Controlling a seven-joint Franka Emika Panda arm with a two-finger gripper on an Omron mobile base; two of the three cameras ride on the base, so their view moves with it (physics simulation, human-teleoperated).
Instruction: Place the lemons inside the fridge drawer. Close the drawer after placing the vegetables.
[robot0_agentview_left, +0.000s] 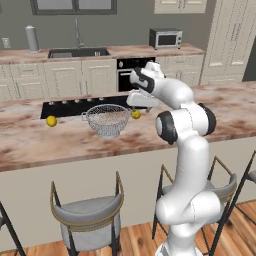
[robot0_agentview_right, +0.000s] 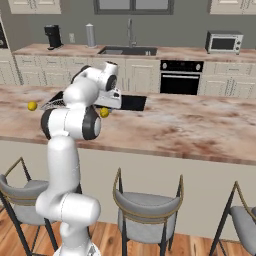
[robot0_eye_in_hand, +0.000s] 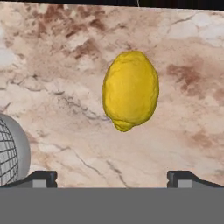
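I had the gripper (robot0_eye_in_hand: 112, 178) spread wide, holding nothing, its fingertips (robot0_eye_in_hand: 43, 178) clear of the lemon (robot0_eye_in_hand: 130, 89) at twelve o'clock on the marble counter (robot0_eye_in_hand: 57, 65). The mesh bowl (robot0_agentview_left: 107, 120) stood beside it; a second lemon (robot0_agentview_left: 51, 121) lay at the bowl's nine o'clock. I read no writing.

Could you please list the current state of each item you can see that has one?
Small yellow lemon beside the wire-mesh bowl: lying on the marble counter, below the open gripper, not gripped.
Second small yellow lemon: lying on the counter, left of the bowl, untouched.
Grey wire-mesh bowl: upright on the counter.
Black oven: door shut.
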